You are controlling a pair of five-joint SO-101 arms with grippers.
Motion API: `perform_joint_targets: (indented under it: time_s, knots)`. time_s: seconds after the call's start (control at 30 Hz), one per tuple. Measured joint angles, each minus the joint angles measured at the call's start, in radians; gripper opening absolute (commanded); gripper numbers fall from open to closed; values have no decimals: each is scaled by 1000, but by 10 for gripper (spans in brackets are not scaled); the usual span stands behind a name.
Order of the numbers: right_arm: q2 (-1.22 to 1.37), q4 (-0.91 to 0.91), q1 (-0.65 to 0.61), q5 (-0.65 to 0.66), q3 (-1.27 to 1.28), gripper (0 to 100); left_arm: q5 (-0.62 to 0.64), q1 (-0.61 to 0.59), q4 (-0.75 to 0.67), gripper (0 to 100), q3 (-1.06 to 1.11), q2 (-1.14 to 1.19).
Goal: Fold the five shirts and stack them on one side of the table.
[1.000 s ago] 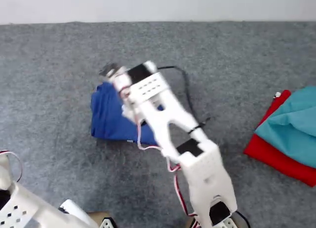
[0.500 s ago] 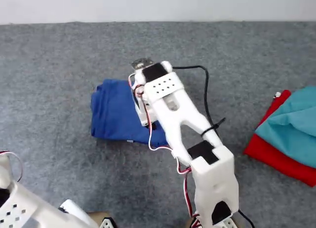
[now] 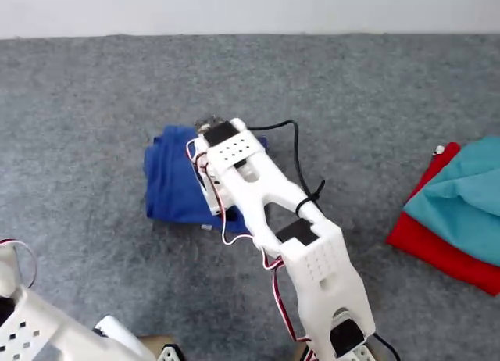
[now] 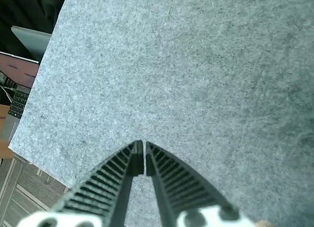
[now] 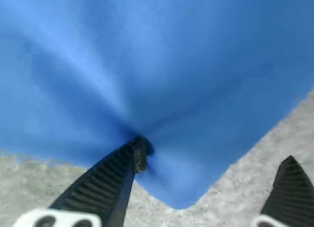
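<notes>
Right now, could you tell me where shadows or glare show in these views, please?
High view: even light, no glare; the blue shirt darkens under the arm. Right wrist view: shadow pools round one fingertip of the right pincer. Left wrist view: no glare on the mat.

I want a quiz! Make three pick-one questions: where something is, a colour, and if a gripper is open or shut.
1. Where is the teal shirt? A on the red shirt, B on the floor, C in a basket.
2. What colour is the shirt under the right gripper? A green, B blue, C yellow.
3. How is the left gripper? A wide open, B shut on a shirt, C shut and empty.
Answers: A, teal lies over red. B, the gripper is down on the blue shirt. C, it is closed over bare table.
</notes>
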Motion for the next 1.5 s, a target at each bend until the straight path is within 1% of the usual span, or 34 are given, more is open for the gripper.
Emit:
perform_joint_targets:
  time_s: [0.03, 0.1, 0.27, 0.3, 0.37, 0.43, 0.53, 0.63, 0.73, 0.83, 0.9, 1.0, 1.13, 1.23, 1.3, 1.33, 1.4, 1.5]
  knots:
    - [9, 0, -3, 0, -3, 385, 0, 0, 0, 15, 0, 0]
    - [25, 0, -8, 0, -15, 314, 0, 0, 0, 15, 0, 0]
    - [28, 0, -9, 0, -15, 18, 0, 0, 0, 15, 0, 0]
    - [29, 0, -8, 6, -15, 2, 0, 0, 0, 15, 0, 0]
    - [29, -8, 8, 69, -15, 33, 0, 0, 0, 15, 0, 0]
    - [29, -8, 32, 170, -15, 6, 0, 0, 0, 15, 0, 0]
    - [32, -5, 68, 279, -15, 10, 0, 0, 0, 15, 0, 0]
    - [35, 44, 91, 350, -20, 10, 0, 0, 0, 15, 0, 0]
    - [38, 123, 120, 471, -11, 10, 0, 0, 0, 15, 0, 0]
    - [18, 133, 183, 591, 38, 10, 0, 0, 0, 15, 0, 0]
    - [0, 135, 249, 672, 40, 10, 0, 0, 0, 15, 0, 0]
    - [-34, 135, 361, 858, 40, 10, 0, 0, 0, 15, 0, 0]
    - [-46, 133, 503, 1177, 38, 9, 0, 0, 0, 15, 0, 0]
    - [-46, 110, 574, 1399, -40, 9, 0, 0, 0, 15, 0, 0]
    - [-46, 58, 600, 1511, -94, 12, 0, 0, 0, 15, 0, 0]
    - [-46, 26, 608, 1550, -110, 13, 0, 0, 0, 15, 0, 0]
    - [-46, -11, 614, 1582, -138, 39, 0, 0, 0, 15, 0, 0]
    - [-46, 9, 608, 1559, -186, 139, 0, 0, 0, 15, 0, 0]
